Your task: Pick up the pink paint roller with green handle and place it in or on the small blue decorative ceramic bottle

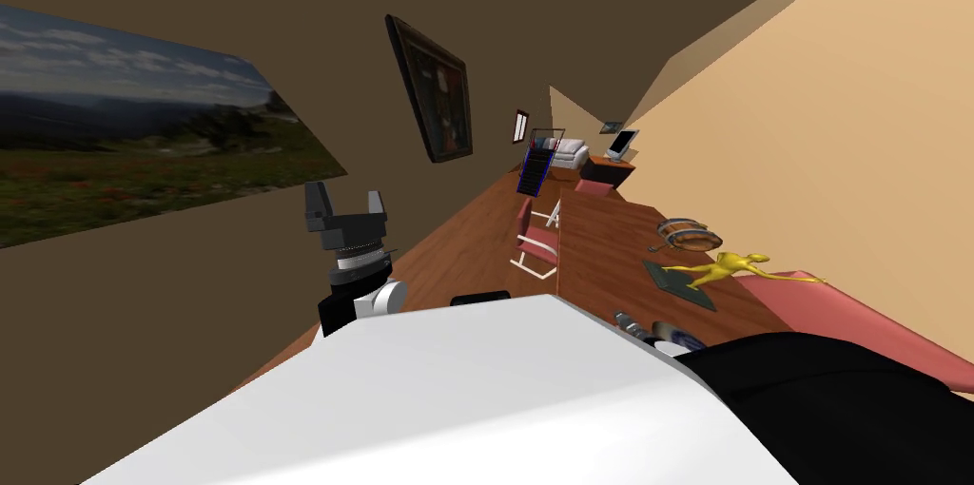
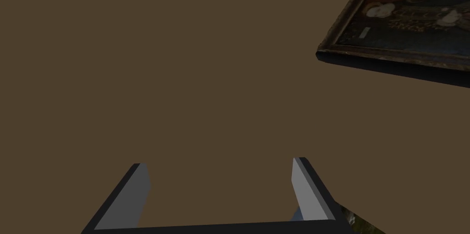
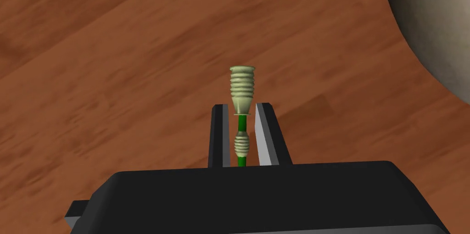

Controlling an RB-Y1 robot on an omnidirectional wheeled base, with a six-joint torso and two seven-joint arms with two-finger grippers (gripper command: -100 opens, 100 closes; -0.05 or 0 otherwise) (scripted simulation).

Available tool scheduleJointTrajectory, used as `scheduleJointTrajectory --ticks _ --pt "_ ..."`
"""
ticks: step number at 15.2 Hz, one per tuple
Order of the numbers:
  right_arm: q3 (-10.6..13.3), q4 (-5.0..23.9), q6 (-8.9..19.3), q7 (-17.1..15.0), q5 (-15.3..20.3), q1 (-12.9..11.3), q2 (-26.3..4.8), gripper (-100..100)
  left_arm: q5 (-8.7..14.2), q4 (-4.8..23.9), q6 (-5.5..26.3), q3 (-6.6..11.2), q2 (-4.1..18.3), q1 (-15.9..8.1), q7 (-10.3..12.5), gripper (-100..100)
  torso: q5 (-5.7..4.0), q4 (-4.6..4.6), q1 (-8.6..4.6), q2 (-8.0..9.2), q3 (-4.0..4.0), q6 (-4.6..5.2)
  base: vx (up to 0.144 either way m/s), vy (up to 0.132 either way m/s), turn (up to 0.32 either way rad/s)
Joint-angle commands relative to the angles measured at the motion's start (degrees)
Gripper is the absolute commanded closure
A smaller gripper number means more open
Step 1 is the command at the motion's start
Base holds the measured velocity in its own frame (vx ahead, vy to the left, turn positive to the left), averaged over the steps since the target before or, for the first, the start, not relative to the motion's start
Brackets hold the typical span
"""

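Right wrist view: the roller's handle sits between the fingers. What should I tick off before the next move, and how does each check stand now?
1. Right gripper fingers shut on the paint roller at its green handle: not yet.
2. Handle centred between the fingers, its ribbed end sticking out past the tips: ok.
3. Paint roller lifted off the wooden surface: cannot tell.
4. Path to the blue bottle clear: cannot tell.
5. Left gripper open, raised beside the brown wall, away from the table: ok.
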Motion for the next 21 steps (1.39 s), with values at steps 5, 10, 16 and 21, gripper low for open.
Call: scheduleJointTrajectory --ticks 5,10,16,21 --pt "-1.25 -1.59 1.55 1.53 -1.47 2.5 -3.09 100 0.0 0.0 0.0 -0.01 -0.01 -0.01 0.0 0 0.14 0.06 0.43 0.21 0.12 -0.07 -0.054 0.108 0.163" --pt "-3.08 -3.23 5.68 4.06 -4.8 7.86 -7.09 100 0.0 0.01 0.01 -0.02 -0.01 -0.02 0.0 0 0.21 0.08 0.66 0.37 0.21 -0.11 -0.081 0.156 0.246" --pt "-5.15 -4.34 9.82 6.47 -8.17 13.36 -10.58 100 0.0 0.0 0.0 -0.02 -0.01 -0.02 0.0 0 0.24 0.07 0.72 0.41 0.23 -0.13 -0.074 0.163 0.202" --pt "-7.48 -4.59 12.75 7.35 -11.03 17.38 -12.78 100 0.0 0.0 0.0 -0.01 0.0 -0.01 0.0 0 0.22 0.03 0.4 0.27 0.14 -0.15 -0.03 0.102 0.11"
